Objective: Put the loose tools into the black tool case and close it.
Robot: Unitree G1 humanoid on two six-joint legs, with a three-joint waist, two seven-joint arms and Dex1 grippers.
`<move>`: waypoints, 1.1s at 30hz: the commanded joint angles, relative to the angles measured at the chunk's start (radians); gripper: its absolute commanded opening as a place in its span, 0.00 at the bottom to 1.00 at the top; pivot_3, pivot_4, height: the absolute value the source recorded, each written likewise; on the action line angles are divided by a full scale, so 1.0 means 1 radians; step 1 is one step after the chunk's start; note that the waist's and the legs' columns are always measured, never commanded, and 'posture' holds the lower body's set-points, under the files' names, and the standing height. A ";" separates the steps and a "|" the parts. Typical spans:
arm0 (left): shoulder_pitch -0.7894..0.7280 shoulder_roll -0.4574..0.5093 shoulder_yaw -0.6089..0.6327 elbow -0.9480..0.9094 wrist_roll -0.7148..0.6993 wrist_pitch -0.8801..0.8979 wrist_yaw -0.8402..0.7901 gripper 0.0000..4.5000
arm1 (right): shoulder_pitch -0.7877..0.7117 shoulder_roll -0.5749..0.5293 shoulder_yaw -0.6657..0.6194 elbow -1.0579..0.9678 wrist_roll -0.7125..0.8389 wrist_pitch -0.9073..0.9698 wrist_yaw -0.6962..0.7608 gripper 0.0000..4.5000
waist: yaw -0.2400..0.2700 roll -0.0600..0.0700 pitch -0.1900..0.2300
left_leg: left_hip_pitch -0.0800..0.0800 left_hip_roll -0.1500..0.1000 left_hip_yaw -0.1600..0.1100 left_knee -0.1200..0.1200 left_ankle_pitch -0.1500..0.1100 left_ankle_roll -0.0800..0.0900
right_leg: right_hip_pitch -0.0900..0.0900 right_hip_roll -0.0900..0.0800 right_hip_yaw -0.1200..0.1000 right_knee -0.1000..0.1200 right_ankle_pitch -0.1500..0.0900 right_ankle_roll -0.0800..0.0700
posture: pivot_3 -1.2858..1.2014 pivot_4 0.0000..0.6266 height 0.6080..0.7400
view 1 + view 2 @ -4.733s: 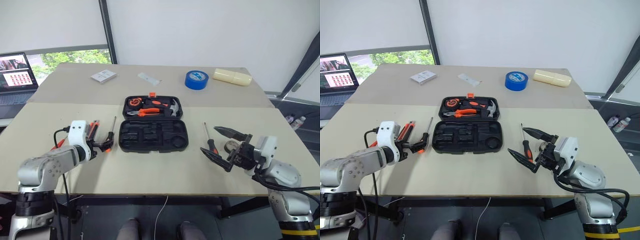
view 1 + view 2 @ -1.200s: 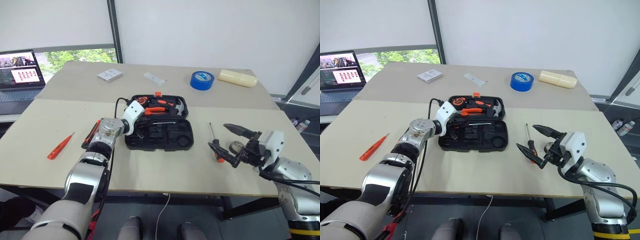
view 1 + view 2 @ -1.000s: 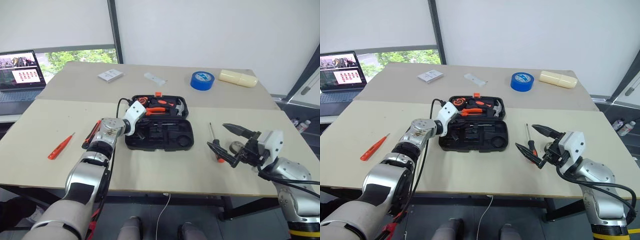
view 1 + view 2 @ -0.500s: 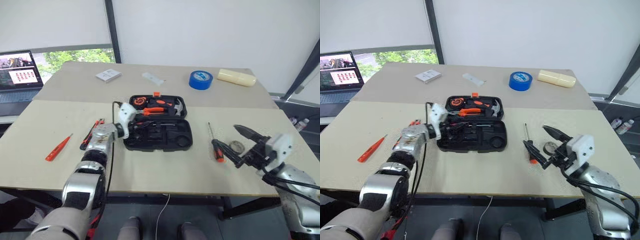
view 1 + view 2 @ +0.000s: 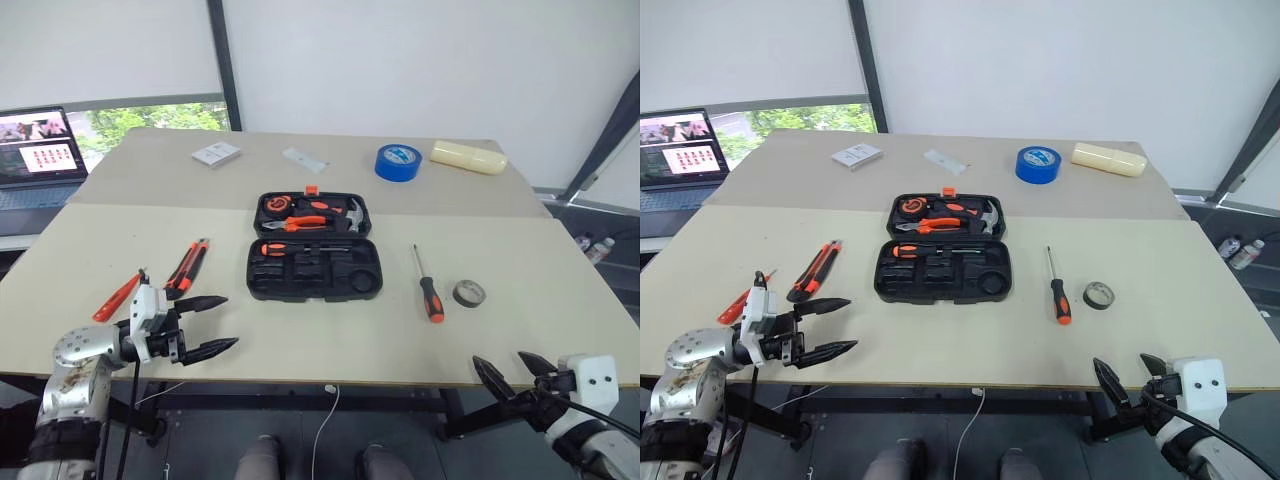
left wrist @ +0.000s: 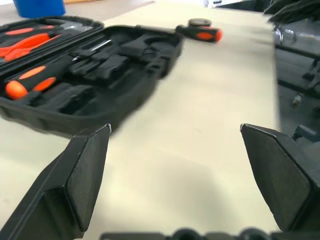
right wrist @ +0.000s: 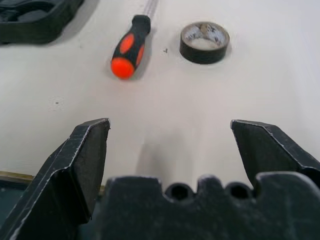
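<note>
The left gripper (image 5: 208,323), two black pointed fingers on a white wrist block, hangs over the near left part of the pale beige table (image 5: 300,340) with its fingers spread wide and nothing between them; it points toward the right, level with the tabletop. Just beyond it on the far left side lie the slim all-orange tester screwdriver (image 5: 117,297) and, beside that, the orange-black utility knife (image 5: 188,268), both angled the same way and apart from each other. The right gripper (image 5: 518,371), also black-fingered, sits at the near right edge of the table, fingers equally wide apart and empty. Farther in from it rest a screwdriver with a black-orange handle and thin steel shaft (image 5: 427,286), its handle toward the near side, and just to its right the small grey tape roll (image 5: 468,293), lying flat and not touching it. In the middle of the table the black moulded-plastic tool case (image 5: 313,272) lies open like a clamshell, with rounded corners and a small orange latch (image 5: 312,189) on its far edge. Its far half holds orange-handled tools; its near half has shaped slots, one of them along the hinge side filled by a second black-orange screwdriver (image 5: 300,248), the others bare. Far behind stand a large blue tape roll (image 5: 398,161), two white cards (image 5: 217,153) and a laptop (image 5: 35,160) at the far left.
</note>
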 commanded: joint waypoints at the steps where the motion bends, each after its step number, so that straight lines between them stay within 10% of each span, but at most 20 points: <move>1: 0.035 -0.008 0.023 -0.128 -0.059 0.031 0.052 0.99 | -0.111 -0.063 0.002 -0.072 0.059 0.126 -0.049 1.00 | -0.004 0.000 0.000 | 0.000 0.001 0.002 0.000 0.000 0.000 | 0.000 -0.001 0.000 0.000 0.000 0.000 | 0.52 0.24 1.00; 14: 0.062 -0.014 -0.037 -0.325 -0.120 0.127 0.120 0.99 | -0.664 -0.114 0.211 0.158 0.090 0.653 -0.224 1.00 | -0.008 0.000 -0.001 | -0.007 0.001 0.007 0.000 0.004 0.010 | -0.003 0.004 0.001 0.003 0.004 0.003 | 0.52 0.24 1.00; 22: 0.077 -0.008 -0.039 -0.346 -0.118 0.126 0.137 0.99 | -0.767 -0.038 0.283 0.291 -0.027 0.570 -0.244 1.00 | -0.012 0.000 -0.001 | -0.008 0.001 0.007 0.002 0.002 0.013 | -0.004 0.005 0.001 0.003 0.003 0.004 | 0.52 0.24 1.00; 33: 0.060 -0.021 -0.039 -0.330 -0.115 0.113 0.155 1.00 | -0.771 0.011 0.297 0.312 -0.118 0.437 -0.213 0.24 | -0.014 0.000 -0.001 | -0.007 0.002 0.008 0.003 0.003 0.012 | -0.004 0.005 0.001 0.002 0.003 0.000 | 0.52 0.24 1.00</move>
